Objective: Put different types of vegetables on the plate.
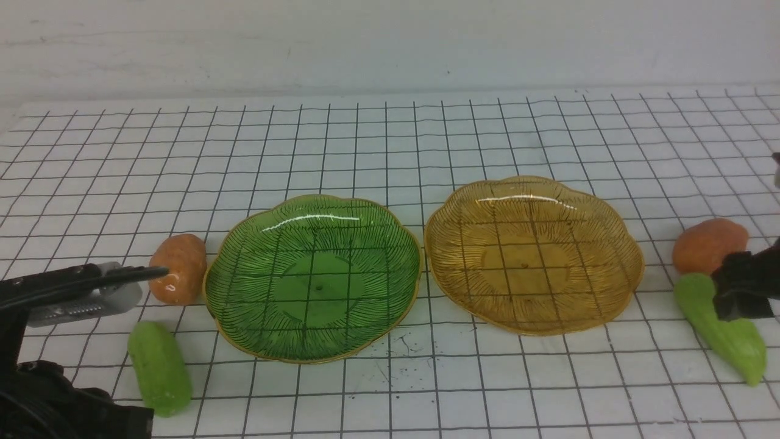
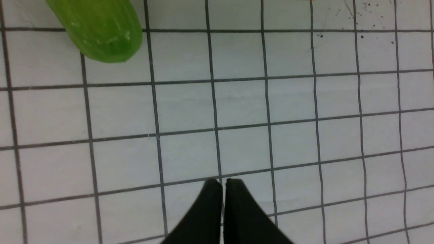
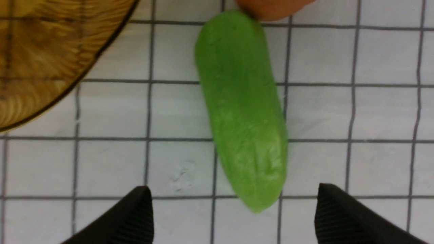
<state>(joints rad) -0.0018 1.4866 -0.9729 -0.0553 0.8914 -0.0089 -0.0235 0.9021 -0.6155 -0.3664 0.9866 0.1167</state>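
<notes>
Two empty plates lie side by side, a green plate (image 1: 312, 277) on the left and an amber plate (image 1: 533, 253) on the right. Left of the green plate rest an orange-brown potato (image 1: 178, 268) and a light-green cucumber (image 1: 159, 367). My left gripper (image 1: 159, 272) hovers shut in front of that potato, its fingers pressed together (image 2: 222, 181) with nothing held; the cucumber end (image 2: 98, 27) lies ahead of it. Right of the amber plate sit a second potato (image 1: 710, 244) and a second cucumber (image 1: 722, 329). My right gripper (image 3: 234, 189) stands open over this cucumber (image 3: 240, 108), the fingers straddling its near tip without touching.
White grid-lined mat covers the table up to a pale back wall. The amber plate's rim (image 3: 101, 51) lies close beside the right cucumber. The right potato (image 3: 271, 8) touches that cucumber's far end. My right arm (image 1: 746, 292) covers part of that cucumber.
</notes>
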